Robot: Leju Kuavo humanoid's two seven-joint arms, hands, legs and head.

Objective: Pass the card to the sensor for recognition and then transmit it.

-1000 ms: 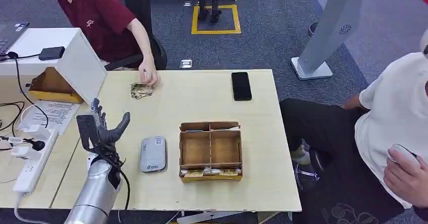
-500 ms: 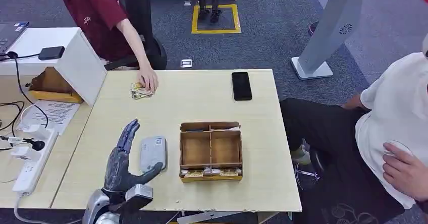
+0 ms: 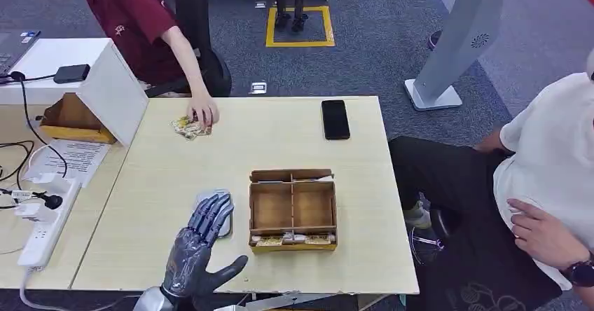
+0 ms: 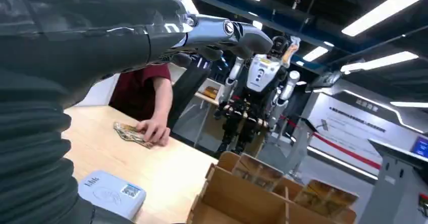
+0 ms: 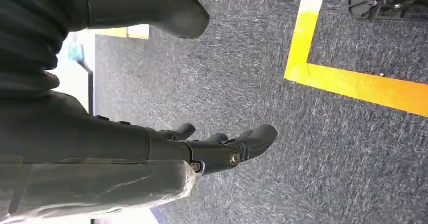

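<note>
— Left robot hand [image 3: 198, 249]?
— Low at the near edge of the counter [image 3: 175, 171], fingers stretched flat and apart, thumb out to the right, holding nothing. Fingertips reaching over the grey sensor [image 3: 223, 213], mostly hiding it; touching or hovering, cannot tell.
— And from the wrist?
— Grey sensor [image 4: 111, 193] flat on the wood, just left of the cardboard box [image 4: 242, 199].
— Right robot hand [image 5: 222, 148]?
— Hanging over grey carpet beside a yellow floor line [image 5: 353, 85], fingers nearly straight, nothing in them.
— The card?
— Far left on the counter: small stack of cards [image 3: 185, 127], fanned a little, under a person's hand [image 3: 203, 109]. Same stack [image 4: 128, 132] seen from the left wrist, fingers pressing on its edge. Well apart from the sensor.
— The box?
— Cardboard box [image 3: 292, 209] at mid-counter, divided into compartments, more cards standing along its near wall. Just right of the sensor.
— Anything else?
— Black phone [image 3: 335, 119] at the far edge, right of centre. Second person in white seated off to the right. White power strip [image 3: 42, 234] on the neighbouring desk at left.
</note>
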